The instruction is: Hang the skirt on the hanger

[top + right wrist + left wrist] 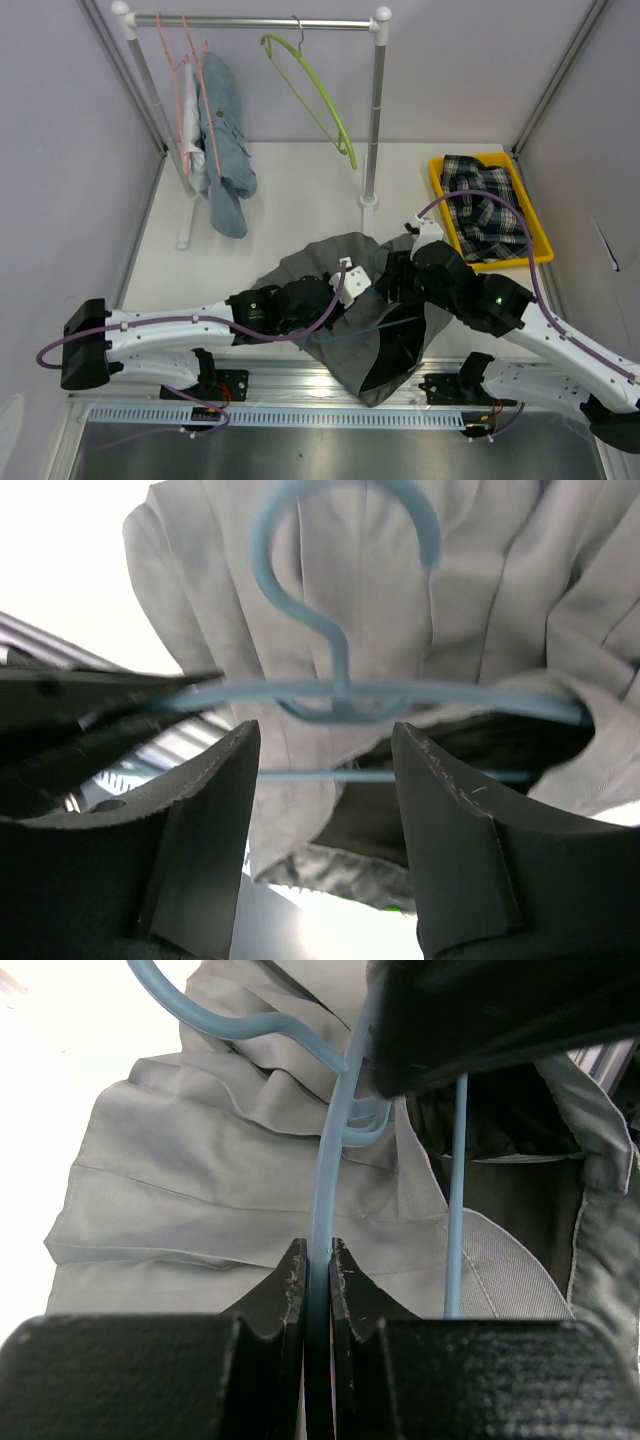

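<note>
In the left wrist view, the left gripper (318, 1260) was seen pressed together on the thin rod of a light blue hanger (324, 1160). The rod ran up the middle of the frame. A grey skirt (200, 1160) was spread beneath it, filling most of the picture.

In the right wrist view, the right gripper (325, 770) was held spread wide. The hanger's hook was seen through the gap, laid against the skirt, and the hanger's right end was tucked under a fold of the cloth.

In the top view, the skirt was heaped at the lower centre of the table (290, 200), with both grippers met over it. A clothes rack (250, 20) stood at the upper left, with a green hanger (320, 90) and a blue-grey garment (225, 140) hung on it. A yellow tray (540, 240) with plaid cloth (485, 210) was set at the right.
</note>
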Robot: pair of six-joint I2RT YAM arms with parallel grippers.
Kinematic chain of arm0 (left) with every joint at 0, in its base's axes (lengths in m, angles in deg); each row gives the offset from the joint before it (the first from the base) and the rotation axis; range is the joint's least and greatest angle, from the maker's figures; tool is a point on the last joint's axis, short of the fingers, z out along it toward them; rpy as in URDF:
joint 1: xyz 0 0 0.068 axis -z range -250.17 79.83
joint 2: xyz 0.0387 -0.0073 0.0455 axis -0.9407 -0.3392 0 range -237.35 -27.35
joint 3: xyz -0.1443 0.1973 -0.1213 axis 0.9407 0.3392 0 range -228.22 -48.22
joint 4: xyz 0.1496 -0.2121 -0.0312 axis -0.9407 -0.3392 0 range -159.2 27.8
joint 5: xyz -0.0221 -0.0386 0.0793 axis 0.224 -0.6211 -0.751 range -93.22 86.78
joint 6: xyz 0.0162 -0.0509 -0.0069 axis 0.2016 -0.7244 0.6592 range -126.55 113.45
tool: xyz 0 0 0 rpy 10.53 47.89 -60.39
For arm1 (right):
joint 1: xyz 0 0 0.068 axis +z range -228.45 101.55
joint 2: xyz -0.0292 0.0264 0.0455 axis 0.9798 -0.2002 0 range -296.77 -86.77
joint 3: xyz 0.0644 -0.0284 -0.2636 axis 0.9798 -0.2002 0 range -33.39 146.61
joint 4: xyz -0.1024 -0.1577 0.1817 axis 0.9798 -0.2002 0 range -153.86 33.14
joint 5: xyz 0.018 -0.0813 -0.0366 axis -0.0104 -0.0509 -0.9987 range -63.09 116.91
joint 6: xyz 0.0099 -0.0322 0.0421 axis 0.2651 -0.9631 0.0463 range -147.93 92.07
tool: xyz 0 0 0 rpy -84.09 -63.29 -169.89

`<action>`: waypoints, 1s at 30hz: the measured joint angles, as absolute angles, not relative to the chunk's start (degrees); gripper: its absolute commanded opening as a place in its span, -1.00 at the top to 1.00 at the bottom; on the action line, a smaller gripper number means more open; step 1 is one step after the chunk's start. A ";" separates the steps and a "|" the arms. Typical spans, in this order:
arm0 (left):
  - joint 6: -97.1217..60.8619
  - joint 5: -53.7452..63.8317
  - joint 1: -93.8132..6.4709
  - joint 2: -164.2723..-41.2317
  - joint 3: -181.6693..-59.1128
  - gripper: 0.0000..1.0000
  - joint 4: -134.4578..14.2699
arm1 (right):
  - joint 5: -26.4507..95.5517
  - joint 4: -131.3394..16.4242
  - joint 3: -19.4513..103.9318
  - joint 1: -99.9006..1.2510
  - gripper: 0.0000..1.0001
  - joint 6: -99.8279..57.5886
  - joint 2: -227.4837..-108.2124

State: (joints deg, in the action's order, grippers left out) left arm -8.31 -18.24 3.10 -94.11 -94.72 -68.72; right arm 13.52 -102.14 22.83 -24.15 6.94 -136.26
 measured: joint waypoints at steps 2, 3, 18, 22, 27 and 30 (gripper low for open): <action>-8.31 -18.05 3.10 -94.17 -94.72 1.00 -68.72 | 12.28 -100.74 23.36 -24.04 -0.25 6.44 -137.68; -8.29 -18.05 3.10 -94.17 -94.72 1.00 -68.70 | 11.82 -100.04 23.45 -24.04 -0.25 6.26 -138.38; -8.29 -17.94 3.10 -94.17 -94.72 1.00 -68.72 | 8.65 -94.82 23.29 -24.02 -0.04 5.39 -144.90; -8.27 -17.96 3.10 -94.20 -94.72 1.00 -68.70 | 8.30 -93.90 22.51 -24.02 0.06 5.43 -144.94; -8.29 -18.00 3.10 -94.46 -94.72 1.00 -68.68 | 8.32 -93.33 20.76 -24.02 0.06 5.47 -144.94; -8.29 -18.00 3.10 -94.92 -94.72 1.00 -68.68 | 8.30 -93.24 19.90 -24.02 0.14 5.67 -144.92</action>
